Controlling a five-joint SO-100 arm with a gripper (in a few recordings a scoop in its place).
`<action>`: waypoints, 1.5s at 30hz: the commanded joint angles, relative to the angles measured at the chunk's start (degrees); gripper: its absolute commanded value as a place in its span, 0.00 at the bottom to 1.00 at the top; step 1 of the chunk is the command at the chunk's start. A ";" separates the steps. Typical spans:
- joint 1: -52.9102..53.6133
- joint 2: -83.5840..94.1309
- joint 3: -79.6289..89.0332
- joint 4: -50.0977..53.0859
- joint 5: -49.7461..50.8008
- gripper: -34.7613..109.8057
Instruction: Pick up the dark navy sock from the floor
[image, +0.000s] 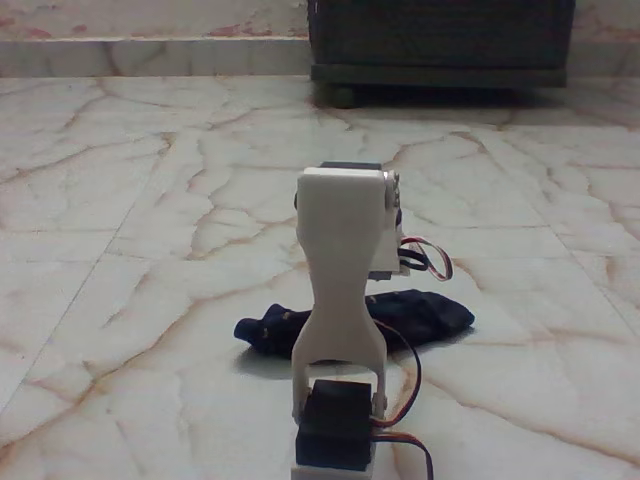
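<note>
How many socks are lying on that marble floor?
1. The sock lies on the floor just behind the white arm, which covers its middle, so anything hidden behind the arm can't be ruled out.

Soft, even indoor light falls on the floor (150, 200), whose glossy tiles give a mild sheen rather than hard glare. A faint shadow lies under the sock (420, 315) and a darker one beneath the cabinet (440, 40) behind it. The whole picture is slightly hazy and low in detail.
</note>
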 joint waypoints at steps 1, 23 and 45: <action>0.62 -0.70 -5.01 1.05 2.72 0.24; -2.90 -26.72 -40.34 39.46 23.64 0.30; -2.99 -47.37 -56.16 37.79 23.64 0.26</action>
